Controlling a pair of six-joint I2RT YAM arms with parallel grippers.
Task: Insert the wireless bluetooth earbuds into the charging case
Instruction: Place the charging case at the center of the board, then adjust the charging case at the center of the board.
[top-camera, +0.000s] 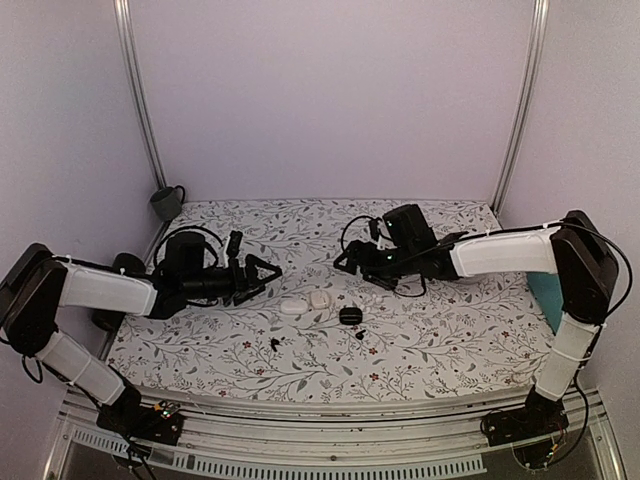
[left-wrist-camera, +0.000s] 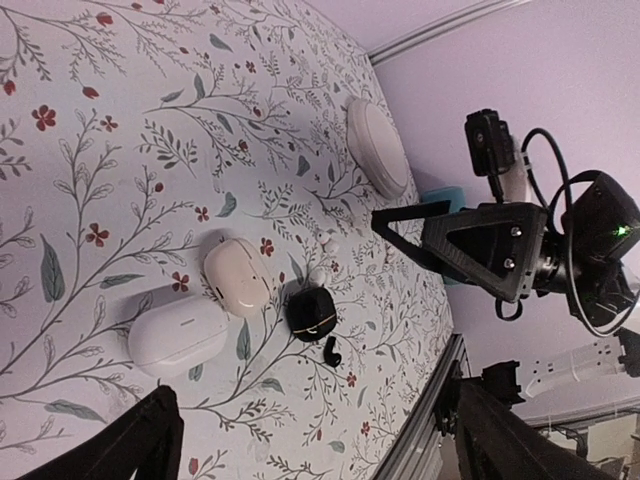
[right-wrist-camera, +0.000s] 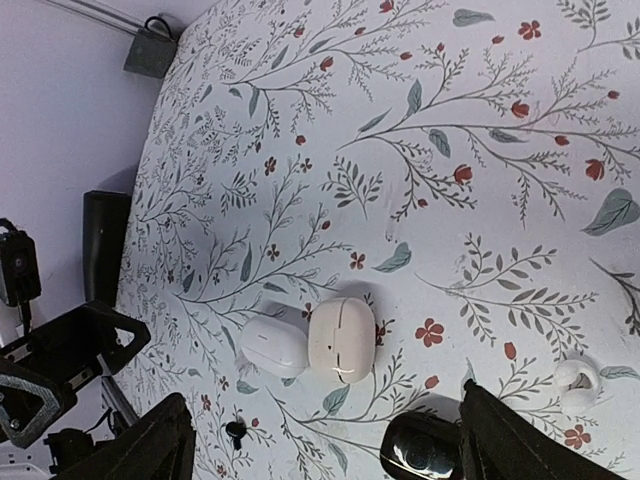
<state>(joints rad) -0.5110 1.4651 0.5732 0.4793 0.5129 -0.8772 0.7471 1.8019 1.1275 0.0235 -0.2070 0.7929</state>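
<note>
You are looking at the charging case (top-camera: 350, 315) sitting on the floral worktop (top-camera: 200, 350) just below the centre of the top view, between the two arms. A black earbud (top-camera: 360, 335) is lying just beside it toward the lower right, and the second earbud (top-camera: 274, 343) is lying well off to the lower left. Both arms are hovering with nothing in their grasp: the left fingers (left-wrist-camera: 140, 445) are spreading wide at the bottom corners of the left wrist view, and the right fingers (right-wrist-camera: 150, 445) are gaping just as wide in the right wrist view, with the case peeking in at the bottom edge between them. The case is reading as glossy hard plastic, so you are probably handling something light, stiff and slippery that is going to skate if nudged; pinching it low across its rounded sides is looking safest (whether its lid is up or shut is not clear from here). The earbuds are tiny and likely featherlight, prone to rolling or flicking away, so you are wanting a gentle pinch across the body rather than the stem. The white oval case (top-camera: 292, 307) and the cream oval case (top-camera: 319, 298) are sitting to the upper left of the black one; you are not needing them.
</note>
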